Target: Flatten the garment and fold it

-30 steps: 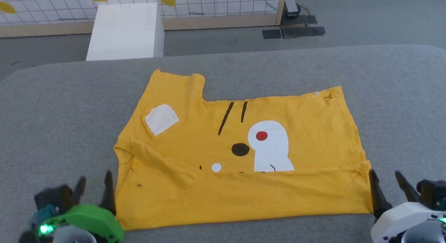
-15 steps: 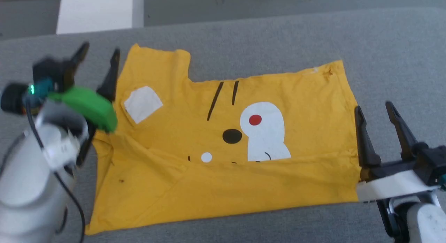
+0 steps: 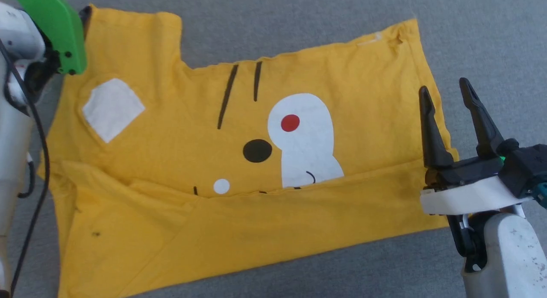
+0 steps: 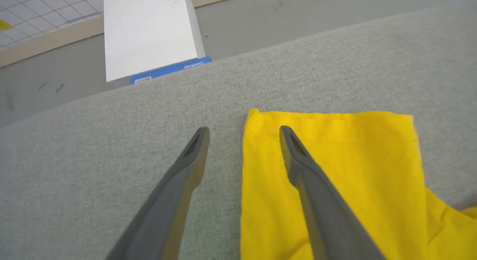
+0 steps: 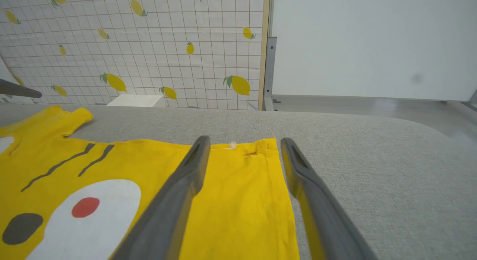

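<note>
The mustard-yellow garment (image 3: 192, 131) lies spread on the grey table (image 3: 299, 28), print up, with its near strip folded over the lower part of the print. My left gripper (image 4: 244, 130) is open at the garment's far left corner (image 4: 316, 159): one finger is over the cloth, the other over bare table. The left arm's green cover (image 3: 51, 24) sits at the top left of the head view. My right gripper (image 3: 446, 95) is open over the garment's right edge. In the right wrist view its fingertips (image 5: 245, 140) are still short of the far right corner (image 5: 242, 185). Nothing is gripped.
A white box (image 4: 149, 32) stands on the floor just beyond the table's far edge. Behind it is a gridded white backdrop with lemon prints (image 5: 149, 47) and a pale wall panel (image 5: 372, 43). Bare grey table lies right of the garment (image 5: 372, 178).
The head camera has tipped down and nearer. My left gripper has travelled from the near left corner to the far left corner. My right gripper has moved up the right edge. Both stayed open.
</note>
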